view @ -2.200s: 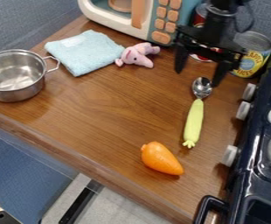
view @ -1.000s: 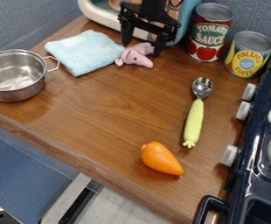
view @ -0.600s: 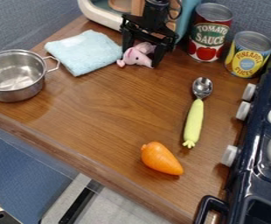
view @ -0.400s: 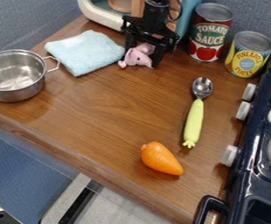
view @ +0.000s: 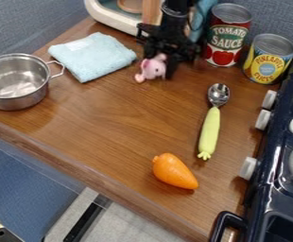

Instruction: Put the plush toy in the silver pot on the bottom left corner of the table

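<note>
Peeking out from the grip, here's the small pink plush toy (view: pixel 152 69), up in the top middle of the view, its rounded head turned to the camera side and partly covered by black fingers. And the black two-finger gripper (view: pixel 159 66) is closed in on it, one finger to each side, clamped on the toy; whether the toy touches the wooden table (view: pixel 120 120) below, I can't tell. The black arm (view: pixel 176 16) drops in from the top edge, close to upright, wrist above the toy, gripper pointing down at the tabletop, the whole thing standing in front of the cream-and-teal toy microwave (view: pixel 111 14).

Just left of the toy, it's the folded light blue cloth (view: pixel 92 56), lying flat. Beyond that, over at the left edge, sits the round silver metal pot (view: pixel 16 101), upright, a wire handle poking out toward the cloth, with the plush toy outside it. Swing right of the gripper and there's a red-and-green-labelled can (view: pixel 225 35), then a yellow-labelled can (view: pixel 269 59), both upright. Nearer the camera lies a spoon with a pale green handle (view: pixel 210 132), bowl end away, then a plump orange toy carrot (view: pixel 174 171). Down the right side runs the dark blue toy stove (view: pixel 278 189), white knobs facing the table.
</note>
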### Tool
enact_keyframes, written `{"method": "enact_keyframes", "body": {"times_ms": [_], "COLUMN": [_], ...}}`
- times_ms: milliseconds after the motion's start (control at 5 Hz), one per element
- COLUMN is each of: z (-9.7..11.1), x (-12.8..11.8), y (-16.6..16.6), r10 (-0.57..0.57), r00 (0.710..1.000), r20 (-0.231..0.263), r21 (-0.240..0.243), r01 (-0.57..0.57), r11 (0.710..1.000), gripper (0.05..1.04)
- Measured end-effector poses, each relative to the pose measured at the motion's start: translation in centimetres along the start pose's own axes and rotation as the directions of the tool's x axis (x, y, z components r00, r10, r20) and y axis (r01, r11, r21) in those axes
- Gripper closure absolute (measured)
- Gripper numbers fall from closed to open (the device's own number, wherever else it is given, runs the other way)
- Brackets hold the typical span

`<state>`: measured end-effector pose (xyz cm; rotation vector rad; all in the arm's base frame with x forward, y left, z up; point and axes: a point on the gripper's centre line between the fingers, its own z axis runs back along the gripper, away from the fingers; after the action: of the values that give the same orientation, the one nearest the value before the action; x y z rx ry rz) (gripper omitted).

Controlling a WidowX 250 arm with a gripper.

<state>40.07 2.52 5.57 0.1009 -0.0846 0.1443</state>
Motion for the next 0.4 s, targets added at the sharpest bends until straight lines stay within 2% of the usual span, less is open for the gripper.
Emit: {"method": "enact_keyframes", "body": {"times_ms": [200, 400], "z": [1.8, 5.3], "x": [-1.0, -2.4], "y": [-0.5, 2.2], "r10": [0.013, 0.131], "r00": [0.999, 0.986], "r20": [0.03, 0.107], "r21": [-0.002, 0.005], "r01": [-0.013, -0.133], "r11": [1.0, 0.991], "gripper": [0.568, 0.568]}}
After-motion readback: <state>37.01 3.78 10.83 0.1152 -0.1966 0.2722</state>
